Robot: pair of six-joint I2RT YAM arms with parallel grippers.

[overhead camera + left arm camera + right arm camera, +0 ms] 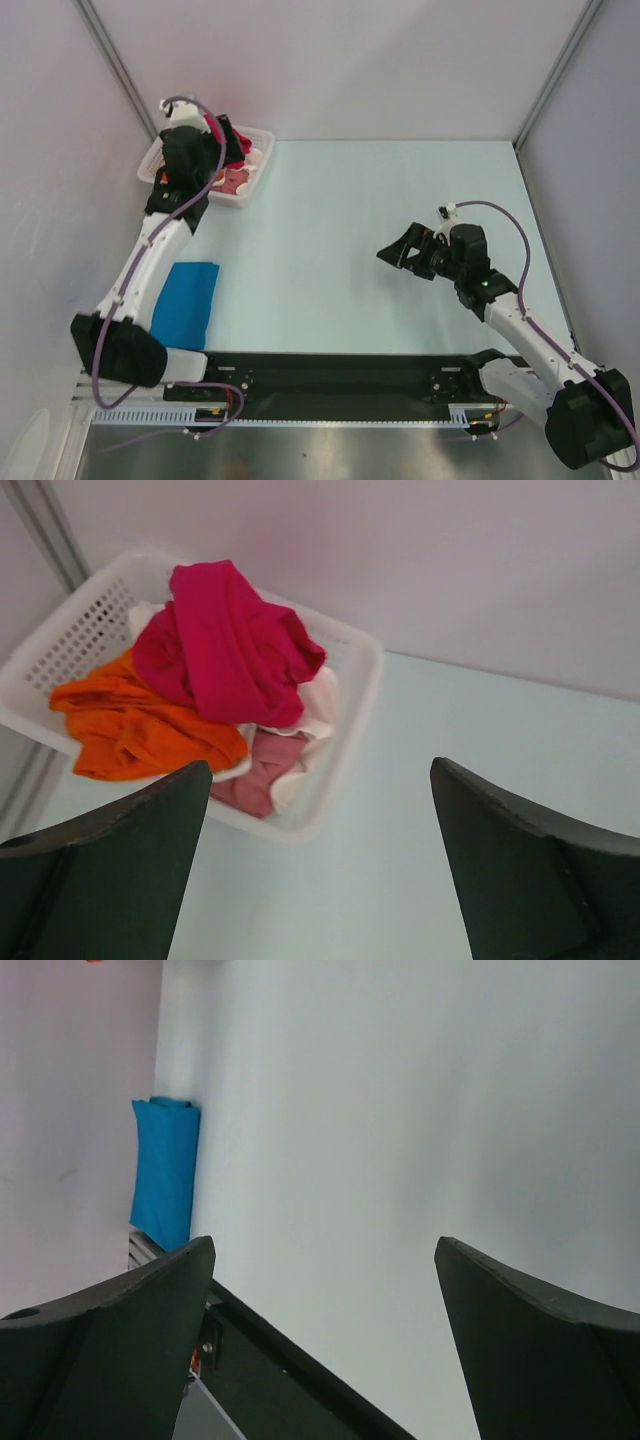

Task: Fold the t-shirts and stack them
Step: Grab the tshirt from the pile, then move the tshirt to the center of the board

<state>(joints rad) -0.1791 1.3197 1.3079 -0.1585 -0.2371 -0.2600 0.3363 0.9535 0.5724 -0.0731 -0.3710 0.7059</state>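
The white basket at the far left corner holds a heap of t-shirts. A crimson one lies on top, with an orange one to its left and dusty-pink and white ones beneath. My left gripper hovers open above the basket's near side, holding nothing. A folded blue t-shirt lies flat by the left arm, also seen in the right wrist view. Over the table's right half, my right gripper hangs open and empty.
Pale walls close in the table at the back and both sides, with grey corner posts. A black rail carrying the arm bases runs along the near edge. The pale table top stretches between the basket and the right arm.
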